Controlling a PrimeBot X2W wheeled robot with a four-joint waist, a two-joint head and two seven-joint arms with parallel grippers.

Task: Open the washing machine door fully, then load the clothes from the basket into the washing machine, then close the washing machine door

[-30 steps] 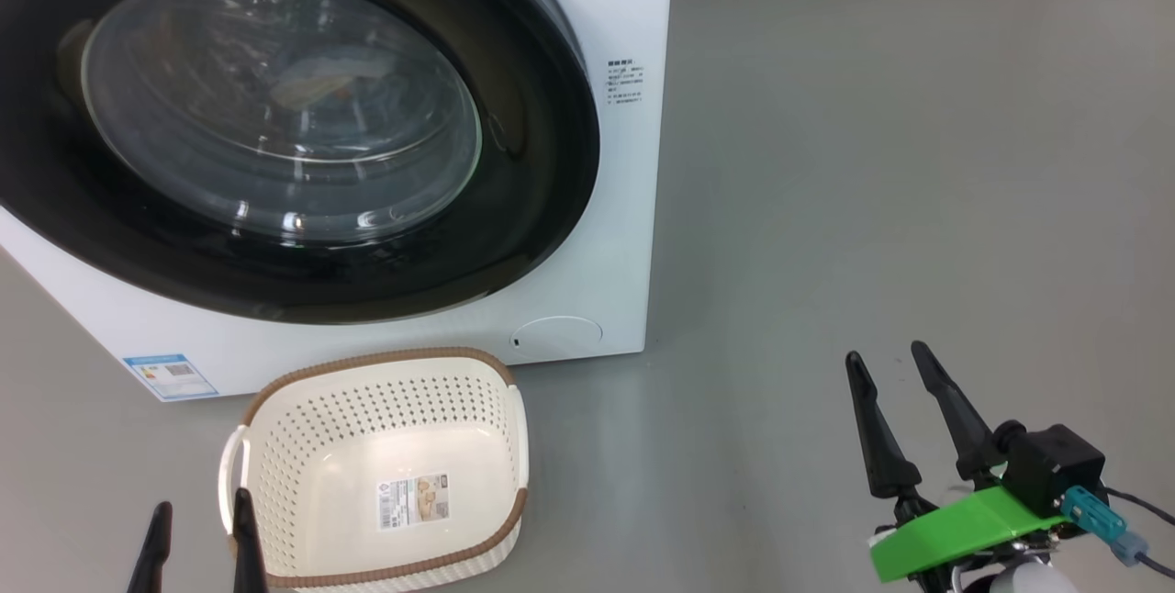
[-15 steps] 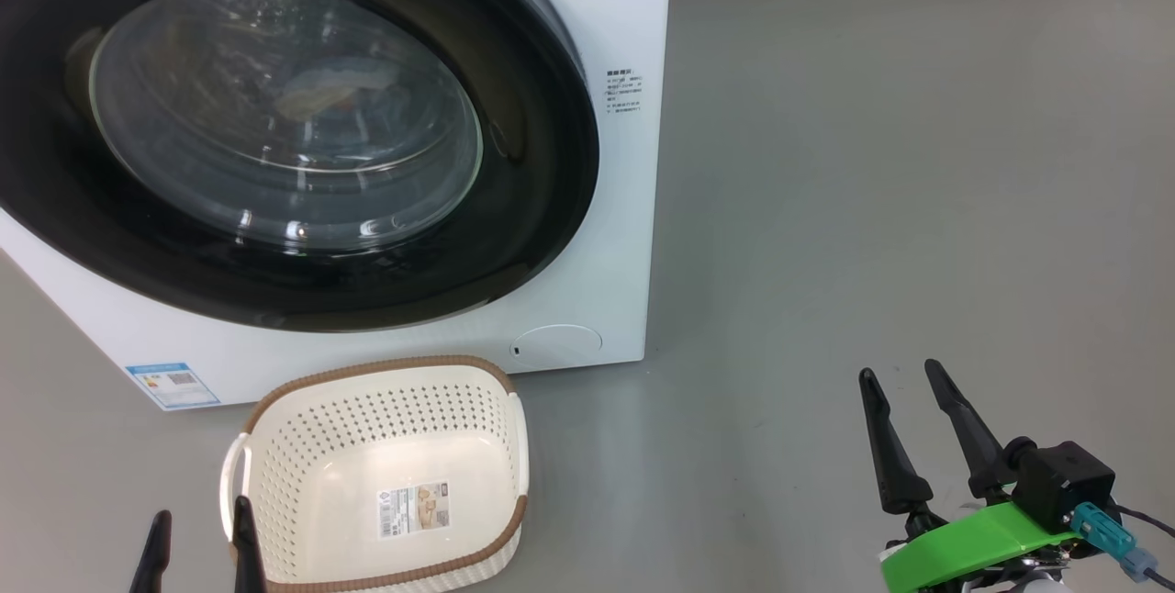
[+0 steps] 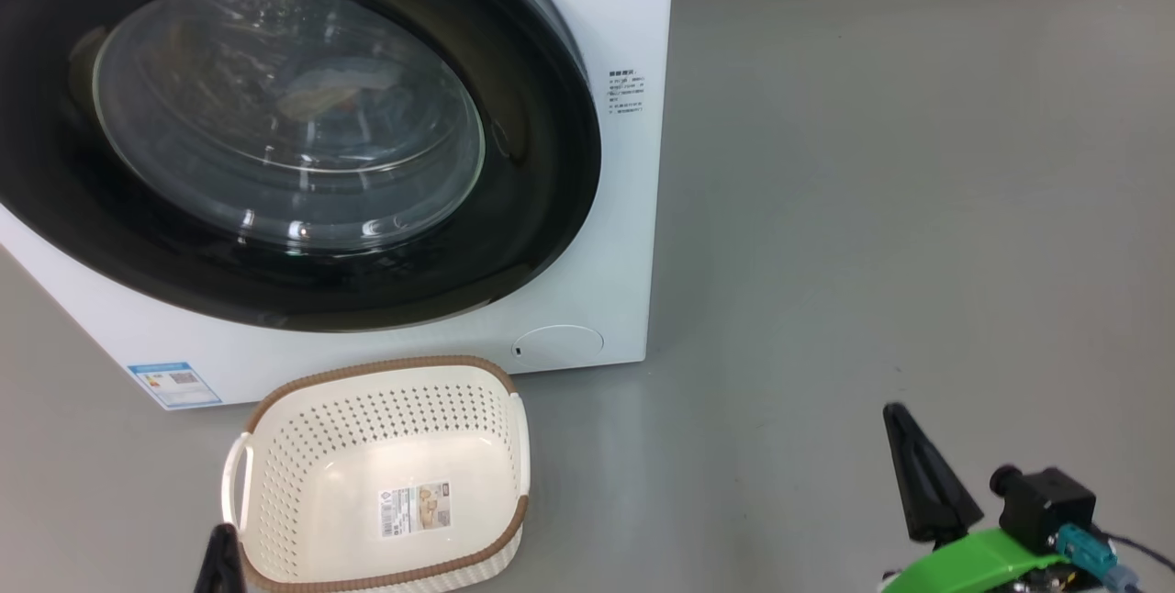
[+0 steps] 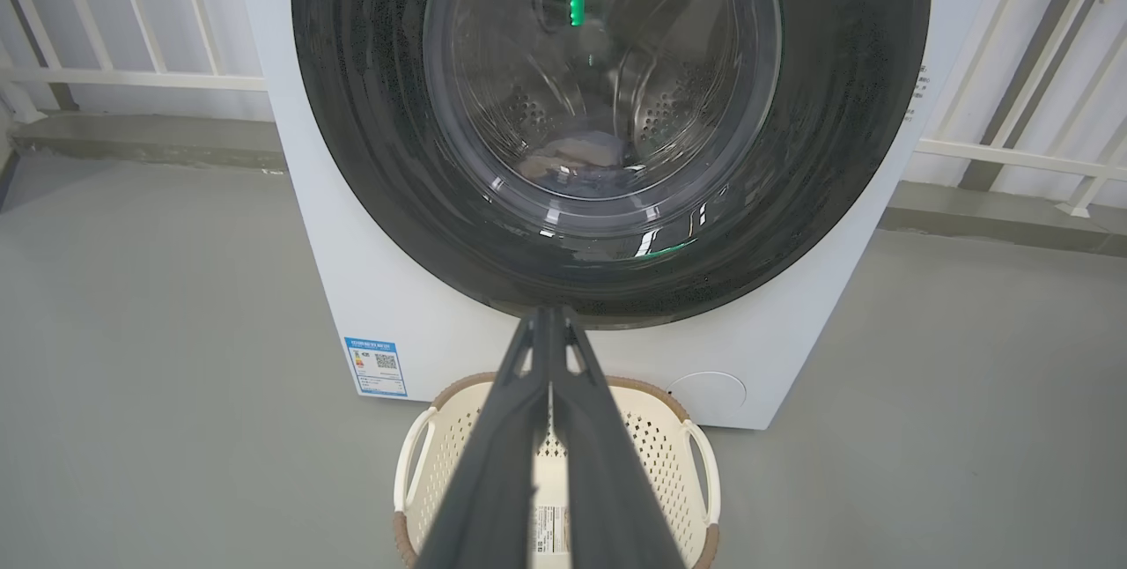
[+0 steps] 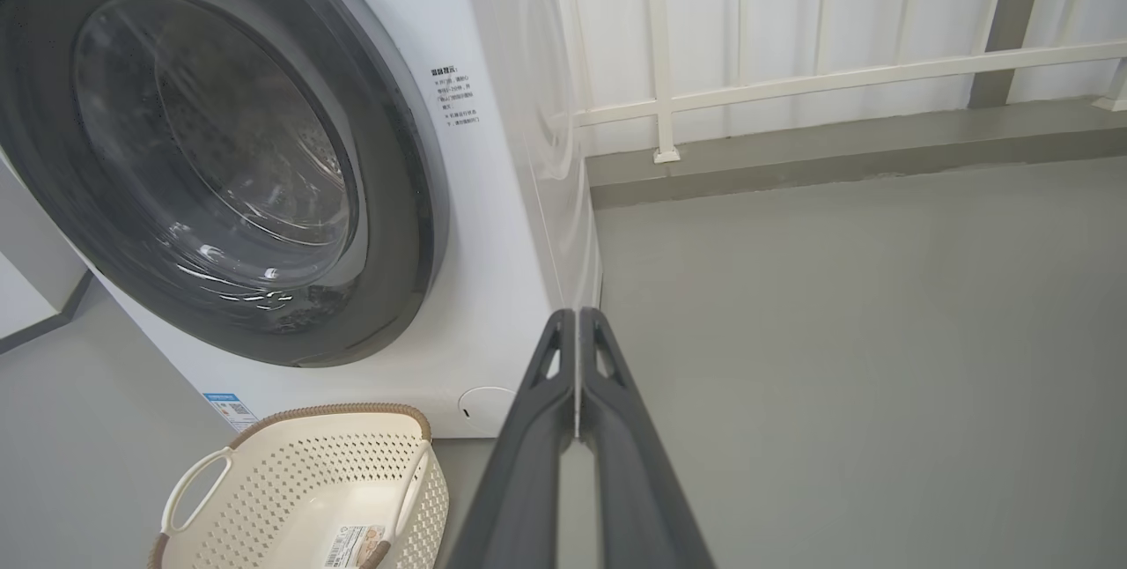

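The washing machine [image 3: 633, 207] stands at the left with its door [image 3: 542, 162] shut flat against the front. Through the glass I see the clothes [image 3: 330, 93] lying in the drum, light blue with an orange patch; the left wrist view shows the clothes [image 4: 572, 155] low in the drum. The basket [image 3: 376, 365] sits on the floor before the machine, holding nothing but its label sticker. My left gripper [image 3: 220, 542] is shut beside the basket's near left corner, with nothing in it. My right gripper [image 3: 898, 419] is shut over bare floor, far right of the basket.
Grey floor stretches to the right of the machine. A low curb [image 5: 836, 155] with a white railing [image 5: 792, 76] runs behind it. A small round flap [image 3: 557, 342] and a blue label [image 3: 174, 382] sit low on the machine's front.
Both grippers have gone from open to shut, on nothing. Both have sunk lower in the head view. The basket and door have not moved.
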